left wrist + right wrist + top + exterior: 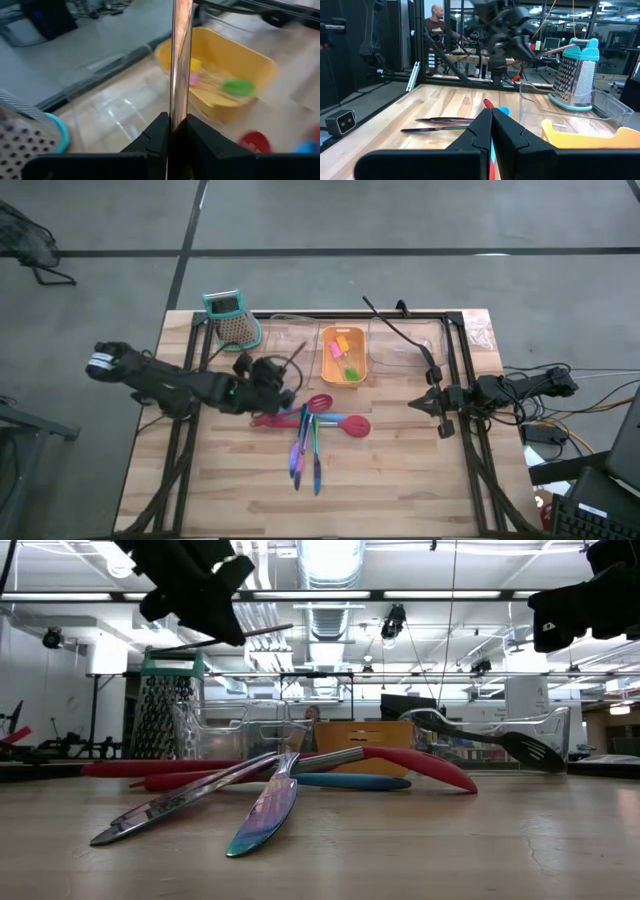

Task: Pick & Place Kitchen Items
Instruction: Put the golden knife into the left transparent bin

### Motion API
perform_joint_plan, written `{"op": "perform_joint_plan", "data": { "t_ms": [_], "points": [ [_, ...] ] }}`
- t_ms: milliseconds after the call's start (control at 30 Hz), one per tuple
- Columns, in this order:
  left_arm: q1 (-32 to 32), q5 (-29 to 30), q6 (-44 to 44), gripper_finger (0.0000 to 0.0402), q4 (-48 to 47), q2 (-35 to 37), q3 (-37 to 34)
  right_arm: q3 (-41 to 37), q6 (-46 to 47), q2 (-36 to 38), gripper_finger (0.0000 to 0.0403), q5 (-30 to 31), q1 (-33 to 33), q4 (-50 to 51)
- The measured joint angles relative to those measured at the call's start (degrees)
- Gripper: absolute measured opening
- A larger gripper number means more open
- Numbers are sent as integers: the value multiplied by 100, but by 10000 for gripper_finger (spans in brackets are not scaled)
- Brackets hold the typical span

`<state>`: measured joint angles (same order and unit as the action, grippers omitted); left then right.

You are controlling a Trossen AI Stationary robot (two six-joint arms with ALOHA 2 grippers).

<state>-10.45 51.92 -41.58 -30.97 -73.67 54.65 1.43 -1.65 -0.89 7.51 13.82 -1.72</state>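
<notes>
My left gripper (270, 376) hovers over the table near the clear tray (283, 332), shut on a thin copper-coloured stick (294, 356). In the low view the left gripper (205, 585) is high above the tabletop. My right gripper (415, 406) is shut and empty, raised near the table's right side. Red spatulas (322, 403) and a blue spoon (330, 421) lie flat mid-table, crossed by thin blue, purple and green sticks (305, 452). The long black spoon (402, 335) lies in the right clear tray. Small pink, orange and green pieces (343, 355) sit in the orange tray. My left gripper pinches the thin stick between its two fingers (159, 131), gripping its near length (176, 112). The rest of the stick (181, 55) runs straight on past the fingertips toward the orange tray. The stick is lifted clear of the table, roughly level with its free end (285, 629) slightly raised.
A teal-topped metal grater (230, 318) stands at the far left edge, beside the clear tray. The orange tray (327, 365) and a second clear tray (440, 340) line the far edge. A person (436, 25) stands in the room beyond the table. Bare wood (410, 480) lies near the front.
</notes>
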Motion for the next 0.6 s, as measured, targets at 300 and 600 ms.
{"op": "perform_joint_plan", "data": {
  "t_ms": [300, 600],
  "points": [
    [1328, -612, 1060, 51, 934, -35, -45, 0, 6, 0, 8, 0, 2, 0],
    [2132, -991, 1485, 53, 1385, -366, -54, 0, 12, -2, 8, 2, 0, 3]
  ]
}}
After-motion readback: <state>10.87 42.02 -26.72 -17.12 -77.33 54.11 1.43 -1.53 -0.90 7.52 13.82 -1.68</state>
